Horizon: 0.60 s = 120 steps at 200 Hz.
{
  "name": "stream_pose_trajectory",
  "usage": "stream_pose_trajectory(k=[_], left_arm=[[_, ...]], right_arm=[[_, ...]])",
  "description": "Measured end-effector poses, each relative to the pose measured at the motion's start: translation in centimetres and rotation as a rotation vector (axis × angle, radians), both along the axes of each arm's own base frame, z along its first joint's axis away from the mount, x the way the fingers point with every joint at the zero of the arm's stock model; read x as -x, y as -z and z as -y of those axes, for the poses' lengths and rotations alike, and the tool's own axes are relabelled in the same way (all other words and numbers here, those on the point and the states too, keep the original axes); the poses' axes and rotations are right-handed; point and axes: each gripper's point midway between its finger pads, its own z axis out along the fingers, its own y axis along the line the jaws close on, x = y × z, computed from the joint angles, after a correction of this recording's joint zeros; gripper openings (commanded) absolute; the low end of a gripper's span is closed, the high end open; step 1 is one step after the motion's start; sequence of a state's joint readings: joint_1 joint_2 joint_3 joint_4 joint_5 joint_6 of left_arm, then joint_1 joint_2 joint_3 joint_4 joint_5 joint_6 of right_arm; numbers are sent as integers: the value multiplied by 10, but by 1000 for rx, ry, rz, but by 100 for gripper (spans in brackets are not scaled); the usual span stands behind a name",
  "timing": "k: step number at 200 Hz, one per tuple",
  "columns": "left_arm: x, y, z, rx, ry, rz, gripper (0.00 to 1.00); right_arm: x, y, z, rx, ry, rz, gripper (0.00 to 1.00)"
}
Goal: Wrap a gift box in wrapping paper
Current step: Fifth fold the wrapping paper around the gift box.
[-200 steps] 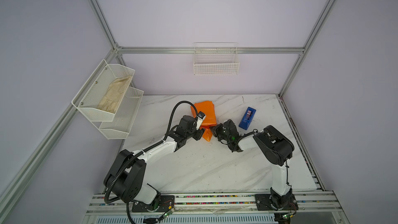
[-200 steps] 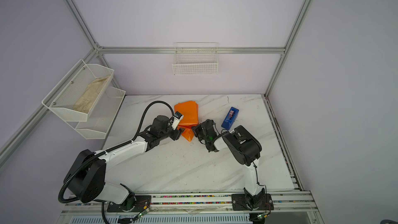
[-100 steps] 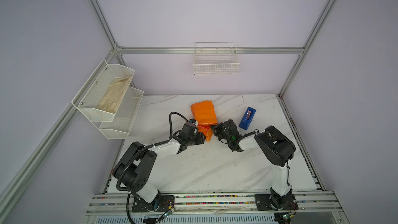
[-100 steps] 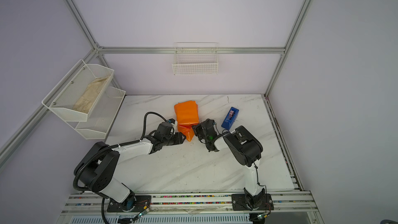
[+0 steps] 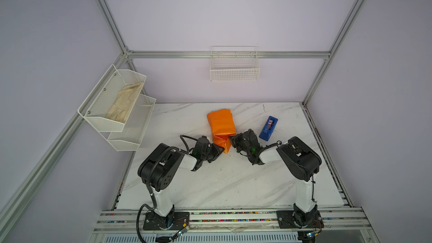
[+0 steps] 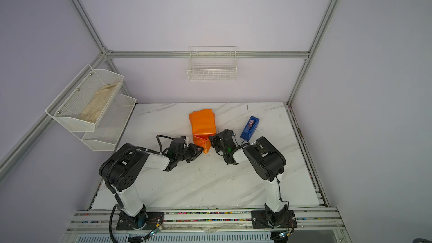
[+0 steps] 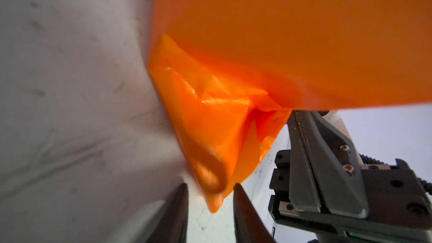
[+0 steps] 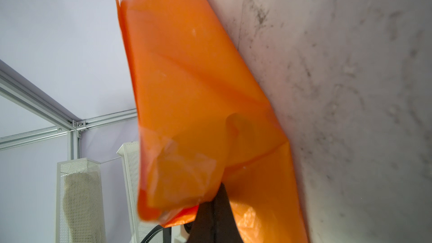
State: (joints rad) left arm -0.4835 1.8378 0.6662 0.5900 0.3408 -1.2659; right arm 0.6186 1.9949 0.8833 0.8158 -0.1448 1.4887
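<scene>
Wrapping paper [image 5: 221, 122], glossy orange, lies folded into a blocky bundle on the marble counter [image 5: 233, 183], about midway between the side edges and nearer the back edge than the front; its front end tapers into a creased, loose flap. Left gripper [image 7: 210, 187], on a low, elbow-bent arm, stands spread astride the flap's tip; right gripper [image 5: 231, 139], reaching in low from the opposite side, is pressed together against the flap, though whether it pinches a layer cannot be told.

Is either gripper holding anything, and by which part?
The right gripper is shut on the glossy orange wrapping paper, pinching its loose end flap. The left gripper straddles the flap's pointed tip, jaws apart, not gripping.
</scene>
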Motion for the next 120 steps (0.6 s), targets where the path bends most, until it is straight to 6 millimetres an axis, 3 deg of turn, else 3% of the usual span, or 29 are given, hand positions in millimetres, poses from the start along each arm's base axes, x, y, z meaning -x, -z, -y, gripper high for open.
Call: stream_pose_trajectory(k=[120], left_arm=[[2,11,-2,26,-48,-76,0]], right_arm=[[4,2,-2,-10,0,-15,0]])
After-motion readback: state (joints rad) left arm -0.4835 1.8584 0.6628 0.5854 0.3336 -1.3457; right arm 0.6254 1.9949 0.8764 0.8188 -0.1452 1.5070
